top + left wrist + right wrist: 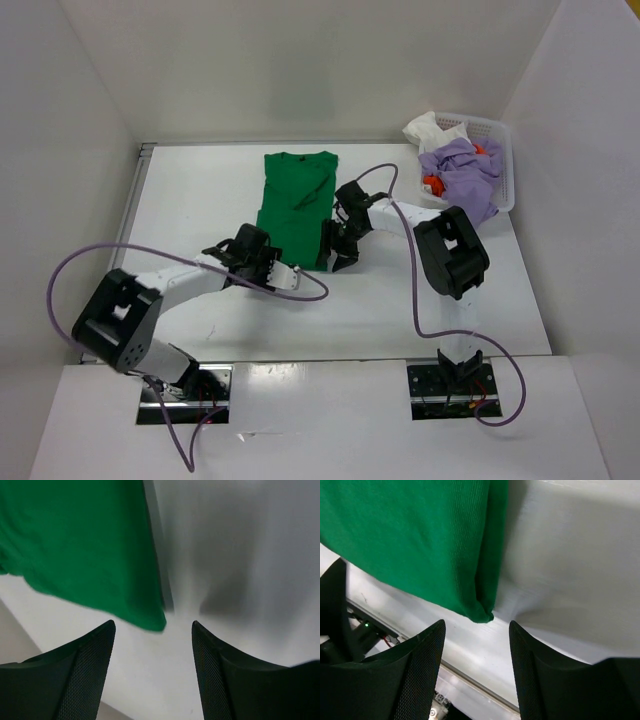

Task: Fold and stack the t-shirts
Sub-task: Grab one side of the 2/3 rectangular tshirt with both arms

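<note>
Green t-shirt (297, 200) is laid flat on the white table (200, 190) near its middle. Its long axis runs near to far, with the collar pointing far and the hem pointing near. Only in the top view are the collar and a crumpled sleeve seen, along with the lavender t-shirt (465, 170), white t-shirt (428, 128) and orange-red t-shirt (433, 183), heaped in the basket (503, 150) at the far right.

The left gripper (262, 255) is placed at the hem's near-left corner and the right gripper (340, 255) at its near-right corner. In the left wrist view, the left gripper (152, 623) is seen spread, with a green corner (150, 620) just beyond the fingertips and nothing pinched. In the right wrist view, the right gripper (477, 623) is likewise spread and empty, and a doubled, folded edge (487, 570) is shown.
</note>
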Action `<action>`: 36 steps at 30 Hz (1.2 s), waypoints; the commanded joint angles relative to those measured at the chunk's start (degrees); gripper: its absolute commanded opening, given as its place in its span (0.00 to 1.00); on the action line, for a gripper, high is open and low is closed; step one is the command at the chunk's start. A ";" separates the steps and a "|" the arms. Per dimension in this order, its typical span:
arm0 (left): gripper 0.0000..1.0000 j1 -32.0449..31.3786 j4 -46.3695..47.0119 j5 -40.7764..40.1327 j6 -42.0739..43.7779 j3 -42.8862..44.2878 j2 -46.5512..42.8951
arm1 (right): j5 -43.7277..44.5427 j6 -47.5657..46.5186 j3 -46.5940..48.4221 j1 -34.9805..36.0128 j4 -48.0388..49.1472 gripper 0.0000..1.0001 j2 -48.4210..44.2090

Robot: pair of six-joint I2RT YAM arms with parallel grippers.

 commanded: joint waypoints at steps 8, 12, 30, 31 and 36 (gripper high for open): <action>0.63 0.91 7.49 -0.59 -2.02 1.94 10.69 | -1.60 2.66 -2.04 0.45 4.91 0.59 -0.37; 0.57 1.44 7.50 -1.11 -3.25 2.55 11.75 | -2.13 2.66 -1.33 0.45 4.91 0.59 0.95; 0.41 2.67 4.33 -1.12 -4.92 3.17 11.30 | -1.60 3.19 -0.81 0.45 3.85 0.10 3.15; 0.32 2.67 4.33 -1.11 -5.44 3.78 11.31 | -0.90 3.19 -0.81 0.45 3.85 0.02 3.15; 0.06 2.67 4.33 -1.11 -6.06 4.40 11.31 | 0.33 3.72 -0.81 0.45 4.38 0.00 3.15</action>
